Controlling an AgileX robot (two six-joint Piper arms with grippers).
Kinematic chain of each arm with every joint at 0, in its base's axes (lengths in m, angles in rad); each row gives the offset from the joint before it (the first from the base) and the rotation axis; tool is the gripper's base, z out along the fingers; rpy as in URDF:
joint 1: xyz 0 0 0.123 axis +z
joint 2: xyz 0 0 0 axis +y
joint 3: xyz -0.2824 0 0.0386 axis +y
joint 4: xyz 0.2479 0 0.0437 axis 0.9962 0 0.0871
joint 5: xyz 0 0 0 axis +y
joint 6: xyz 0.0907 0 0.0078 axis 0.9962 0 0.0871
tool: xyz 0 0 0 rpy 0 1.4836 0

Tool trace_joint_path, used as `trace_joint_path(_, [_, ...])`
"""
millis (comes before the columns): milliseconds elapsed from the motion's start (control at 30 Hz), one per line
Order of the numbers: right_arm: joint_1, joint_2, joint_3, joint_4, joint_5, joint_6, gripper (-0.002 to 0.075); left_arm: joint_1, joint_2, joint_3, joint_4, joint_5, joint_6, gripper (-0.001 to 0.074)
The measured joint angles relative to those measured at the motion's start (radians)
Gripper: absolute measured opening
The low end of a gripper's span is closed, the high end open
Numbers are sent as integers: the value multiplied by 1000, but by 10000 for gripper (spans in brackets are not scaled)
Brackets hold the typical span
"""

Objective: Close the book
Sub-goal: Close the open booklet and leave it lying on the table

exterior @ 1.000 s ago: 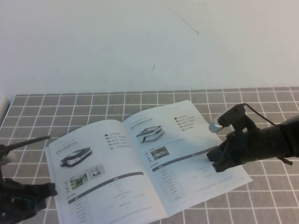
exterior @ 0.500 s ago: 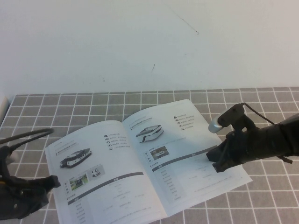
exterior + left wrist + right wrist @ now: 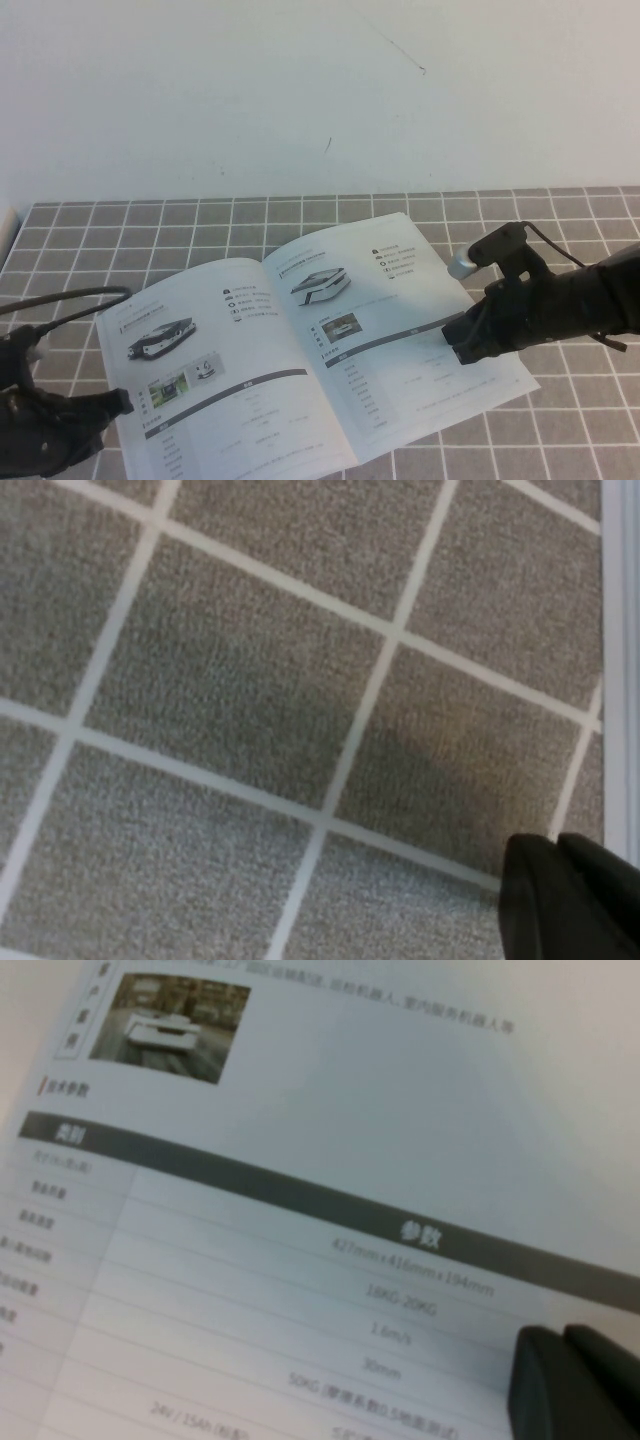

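At far left, left claw [image 3: 117,402] low over the grey tiled bench [image 3: 80,225], just beside the outer edge of the left page [image 3: 200,370]; fingertips pressed together, gripping nothing. At centre, 1 book [image 3: 310,350], open and flat on the bench, 2 pages showing, with a spine [image 3: 290,315] slanting slightly from the far side toward the robot and a spread stretching left to right. At right, right claw [image 3: 458,345] on or just above the right page [image 3: 390,300], toward its outer edge, likewise closed up and empty. Nearer arm by this reading: the right, with the spine to its left. Likely calls for catching that page's outer edge and swinging it leftward over the spine. Count: 1 book, 2 claws, 1 bench.
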Motion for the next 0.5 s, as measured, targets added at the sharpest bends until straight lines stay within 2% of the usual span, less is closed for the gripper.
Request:
trace_joint_path(367, [-4, 15, -3, 2, 13, 19, -3, 0, 24, -7, -37, -4, 6, -4])
trace_joint_path(500, [-4, 30, -5, 8, 18, 21, -3, 0, 26, -34, -37, 57, 42, -4])
